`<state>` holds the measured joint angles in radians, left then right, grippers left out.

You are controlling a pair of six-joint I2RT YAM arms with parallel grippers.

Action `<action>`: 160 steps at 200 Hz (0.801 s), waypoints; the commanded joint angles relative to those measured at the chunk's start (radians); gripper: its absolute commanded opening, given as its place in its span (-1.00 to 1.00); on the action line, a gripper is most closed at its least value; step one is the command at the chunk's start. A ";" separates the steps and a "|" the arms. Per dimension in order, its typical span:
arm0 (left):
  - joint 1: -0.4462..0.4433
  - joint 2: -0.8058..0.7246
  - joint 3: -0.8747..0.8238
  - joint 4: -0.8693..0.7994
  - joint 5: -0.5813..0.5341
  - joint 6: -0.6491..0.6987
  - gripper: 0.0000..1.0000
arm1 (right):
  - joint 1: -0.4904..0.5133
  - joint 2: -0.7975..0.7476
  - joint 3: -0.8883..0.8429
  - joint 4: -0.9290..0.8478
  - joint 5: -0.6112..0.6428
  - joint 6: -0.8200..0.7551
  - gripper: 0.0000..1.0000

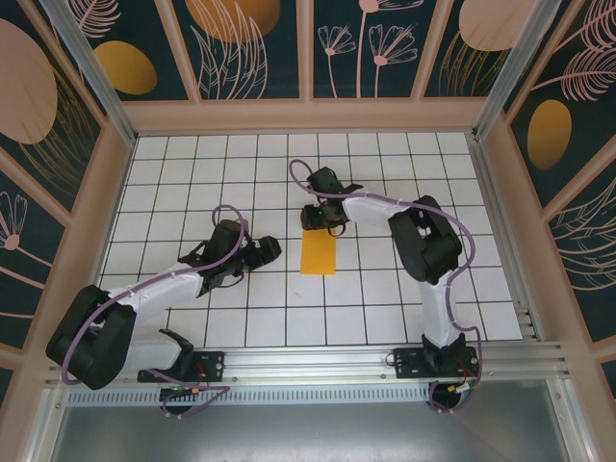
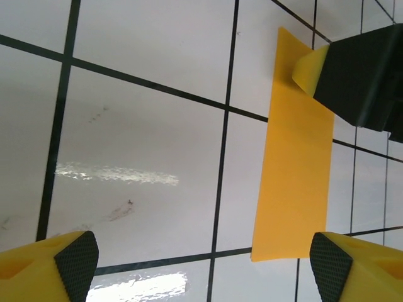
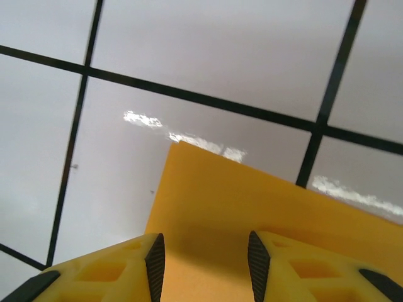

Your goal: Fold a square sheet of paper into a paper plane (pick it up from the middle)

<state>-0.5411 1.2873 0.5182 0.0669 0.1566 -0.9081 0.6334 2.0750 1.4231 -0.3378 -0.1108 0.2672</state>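
The square sheet of paper (image 1: 319, 252) lies flat on the white grid table as a narrow orange-yellow rectangle, about one tile wide and two long; it has no paper plane shape. My right gripper (image 1: 319, 223) stands over its far end, jaws partly apart and open. In the right wrist view the paper (image 3: 252, 201) lies under that gripper (image 3: 206, 267), nothing pinched. My left gripper (image 1: 268, 252) is wide open just left of the sheet. In the left wrist view the paper (image 2: 296, 182) lies by its right fingertip (image 2: 334, 267), and the right gripper's finger (image 2: 359, 75) rests at the far end.
Patterned wall panels (image 1: 241, 48) with wooden frames enclose the table on three sides. An aluminium rail (image 1: 318, 361) with both arm bases runs along the near edge. White grid tiles (image 1: 192, 173) surround the paper.
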 commanded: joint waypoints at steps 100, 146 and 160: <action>0.004 0.021 -0.074 0.275 0.191 -0.170 0.89 | -0.013 -0.186 -0.216 0.039 -0.044 0.115 -0.20; -0.038 0.093 -0.041 0.267 0.216 -0.211 0.74 | -0.051 -0.123 -0.179 0.047 -0.062 0.111 -0.35; -0.064 0.119 -0.026 0.269 0.214 -0.225 0.71 | -0.065 -0.125 -0.183 0.054 -0.067 0.106 -0.35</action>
<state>-0.5682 1.3678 0.4515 0.3107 0.3431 -1.0943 0.5980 1.9442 1.2201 -0.3103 -0.1596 0.3729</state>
